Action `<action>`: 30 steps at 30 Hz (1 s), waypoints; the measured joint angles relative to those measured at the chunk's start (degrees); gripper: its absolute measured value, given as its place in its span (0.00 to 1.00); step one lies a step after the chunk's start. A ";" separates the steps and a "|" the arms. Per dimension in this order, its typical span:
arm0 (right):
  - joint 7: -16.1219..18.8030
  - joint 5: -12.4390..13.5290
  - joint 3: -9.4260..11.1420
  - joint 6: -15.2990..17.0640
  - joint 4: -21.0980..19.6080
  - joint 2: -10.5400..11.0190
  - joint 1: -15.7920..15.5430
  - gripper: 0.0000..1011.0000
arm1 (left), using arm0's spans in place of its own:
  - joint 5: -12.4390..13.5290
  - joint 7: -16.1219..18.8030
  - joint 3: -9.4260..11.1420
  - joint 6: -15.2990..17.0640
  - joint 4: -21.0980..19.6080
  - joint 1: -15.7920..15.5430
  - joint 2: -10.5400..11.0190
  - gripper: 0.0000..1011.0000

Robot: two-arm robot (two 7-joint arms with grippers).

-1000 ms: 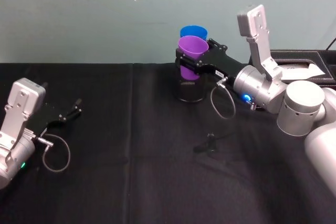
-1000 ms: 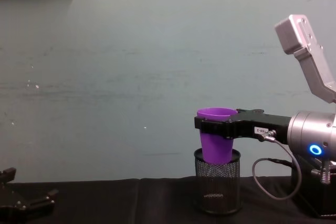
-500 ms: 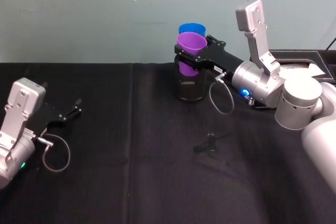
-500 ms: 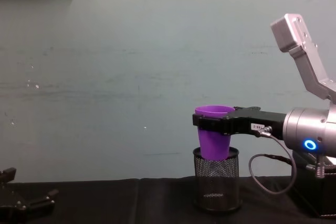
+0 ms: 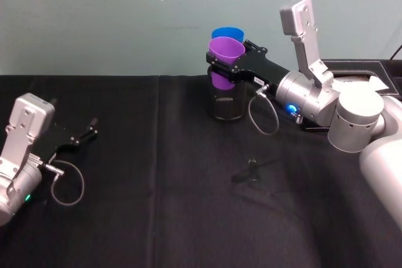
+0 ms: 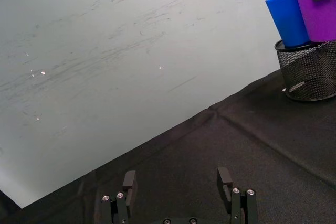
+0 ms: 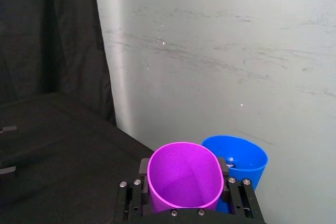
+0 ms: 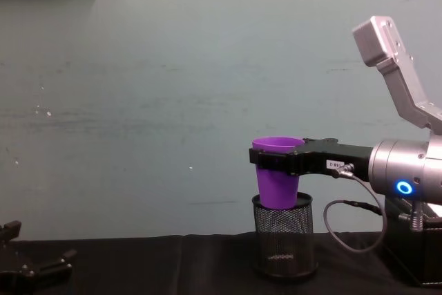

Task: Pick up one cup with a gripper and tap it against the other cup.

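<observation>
Purple cup (image 5: 226, 56) sits just right of centre near the top of the head view, gripped above the black-clothed table (image 5: 188, 218) that covers the lower part of that frame. The right gripper (image 5: 229, 54) reaches in from the right edge on its silver wrist with the blue ring light. Its flat black fingers (image 7: 143, 167) pinch the cup from both sides just under the rim, holding it upright. The left gripper (image 5: 93, 128) lies low at the left edge of the head view, well apart from the cups, its fingers (image 6: 129, 180) spread with nothing between them. Under the held cup stands the black mesh holder (image 8: 283, 236), right of centre at the bottom of the chest view. There the purple cup's (image 8: 276, 181) base is level with the holder's rim. The blue cup (image 5: 227, 32) stands on that holder directly behind the purple one. In the right wrist view their rims lie side by side, but whether they touch I cannot tell. A small black object (image 5: 251, 171) lies on the cloth below the holder in the head view.
</observation>
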 joint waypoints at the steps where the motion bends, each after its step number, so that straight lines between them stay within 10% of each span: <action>1: 0.00 0.00 0.00 0.00 -0.01 0.00 0.00 0.72 | 0.00 0.00 0.00 0.00 0.00 0.00 0.00 0.99; 30: -0.25 -0.02 0.03 0.17 -0.33 0.09 -0.23 0.73 | 0.00 0.00 0.00 0.00 0.00 0.00 0.00 0.99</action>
